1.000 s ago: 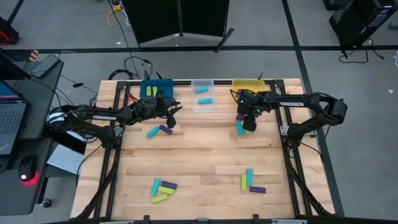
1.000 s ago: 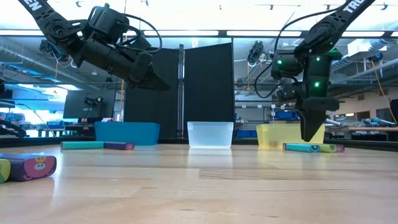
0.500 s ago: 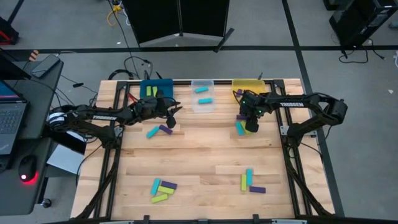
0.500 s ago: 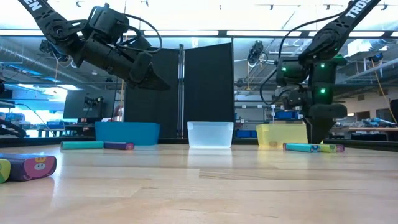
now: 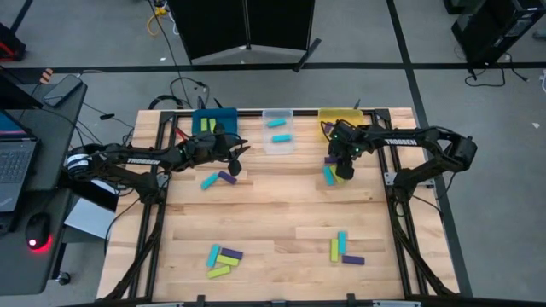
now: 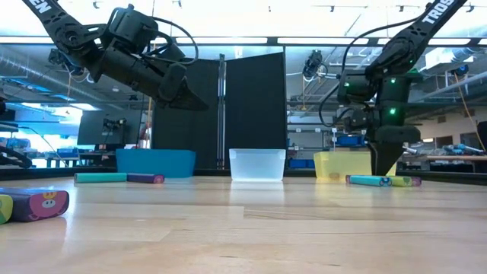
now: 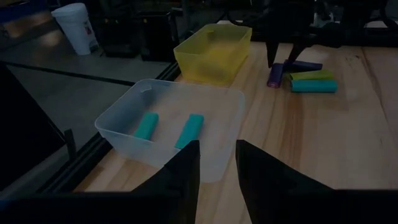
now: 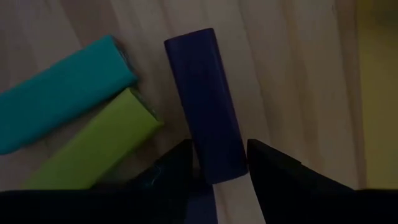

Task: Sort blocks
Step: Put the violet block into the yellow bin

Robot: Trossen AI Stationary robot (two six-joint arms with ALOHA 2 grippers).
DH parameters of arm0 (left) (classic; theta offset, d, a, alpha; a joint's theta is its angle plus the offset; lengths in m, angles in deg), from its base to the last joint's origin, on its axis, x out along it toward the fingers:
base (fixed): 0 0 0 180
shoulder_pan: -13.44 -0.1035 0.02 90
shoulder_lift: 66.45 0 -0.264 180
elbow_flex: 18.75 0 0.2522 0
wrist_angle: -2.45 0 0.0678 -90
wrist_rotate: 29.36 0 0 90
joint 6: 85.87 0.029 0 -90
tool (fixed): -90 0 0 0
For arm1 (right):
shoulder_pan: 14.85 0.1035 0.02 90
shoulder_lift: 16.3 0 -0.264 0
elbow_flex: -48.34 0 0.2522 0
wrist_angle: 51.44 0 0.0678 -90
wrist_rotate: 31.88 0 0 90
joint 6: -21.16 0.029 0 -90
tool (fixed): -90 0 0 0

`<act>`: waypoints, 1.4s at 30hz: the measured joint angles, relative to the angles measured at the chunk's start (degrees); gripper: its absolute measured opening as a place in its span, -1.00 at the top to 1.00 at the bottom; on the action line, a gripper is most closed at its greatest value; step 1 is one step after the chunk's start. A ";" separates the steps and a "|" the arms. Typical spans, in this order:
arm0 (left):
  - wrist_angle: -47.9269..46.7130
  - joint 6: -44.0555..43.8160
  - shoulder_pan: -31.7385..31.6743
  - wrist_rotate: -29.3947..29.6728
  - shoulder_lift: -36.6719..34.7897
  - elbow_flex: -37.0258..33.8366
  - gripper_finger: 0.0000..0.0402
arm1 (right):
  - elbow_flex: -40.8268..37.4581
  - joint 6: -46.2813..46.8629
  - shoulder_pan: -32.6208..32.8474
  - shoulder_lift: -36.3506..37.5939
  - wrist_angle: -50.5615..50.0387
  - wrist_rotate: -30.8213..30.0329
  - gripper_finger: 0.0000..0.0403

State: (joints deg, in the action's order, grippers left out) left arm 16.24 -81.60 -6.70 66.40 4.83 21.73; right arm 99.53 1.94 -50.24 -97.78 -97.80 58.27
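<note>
Your left end effector (image 5: pixel 232 158) hangs above the bench near the far edge, just in front of the blue bin (image 5: pixel 214 120), fingers (image 7: pixel 185 171) narrowly parted with nothing between them. It is waiting. A cyan block (image 5: pixel 208 180) and a purple block (image 5: pixel 227 177) lie on the bench just beneath and in front of it. Toward the near left corner sits another cluster of blocks (image 5: pixel 223 258).

The clear bin (image 5: pixel 278 136) at the middle of the far edge already holds two cyan blocks (image 5: pixel 278 130).

The step in hand belongs to your right end effector (image 5: pixel 342 173), low over the four blocks by the yellow bin (image 5: pixel 339 116) near the far right corner. Its fingers (image 8: pixel 174 168) straddle a purple one (image 8: pixel 205 102), one on each side, with small gaps showing, so I judge the grip not yet made. A lime block (image 8: pixel 99 142) and a cyan one (image 8: pixel 59 84) lie right beside it, the lime nearly touching the purple.

Next you need to close firmly on the purple alone, lift straight up so the lime neighbour is not dragged, and carry it to its bin. Which bin takes purple, I cannot tell. A fourth group (image 5: pixel 343 248) waits toward the near right corner.
</note>
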 joint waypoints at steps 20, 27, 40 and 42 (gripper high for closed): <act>-0.01 0.70 0.00 0.00 0.00 0.00 0.45 | 3.72 0.06 -1.99 -5.09 -3.00 2.49 0.31; -0.02 1.11 0.00 0.00 0.00 0.00 0.45 | 6.87 2.57 -1.87 -4.46 -4.70 7.17 0.43; -0.02 1.11 0.00 0.00 0.00 0.00 0.45 | 16.03 10.71 1.02 -2.48 -7.99 9.80 0.43; -0.02 1.11 0.00 0.00 0.00 0.00 0.45 | 17.78 13.46 1.07 -1.88 -8.13 10.05 0.43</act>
State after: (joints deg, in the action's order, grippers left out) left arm 16.22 -80.49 -6.70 66.40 4.83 21.73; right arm 117.31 15.41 -49.17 -99.66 -105.93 68.32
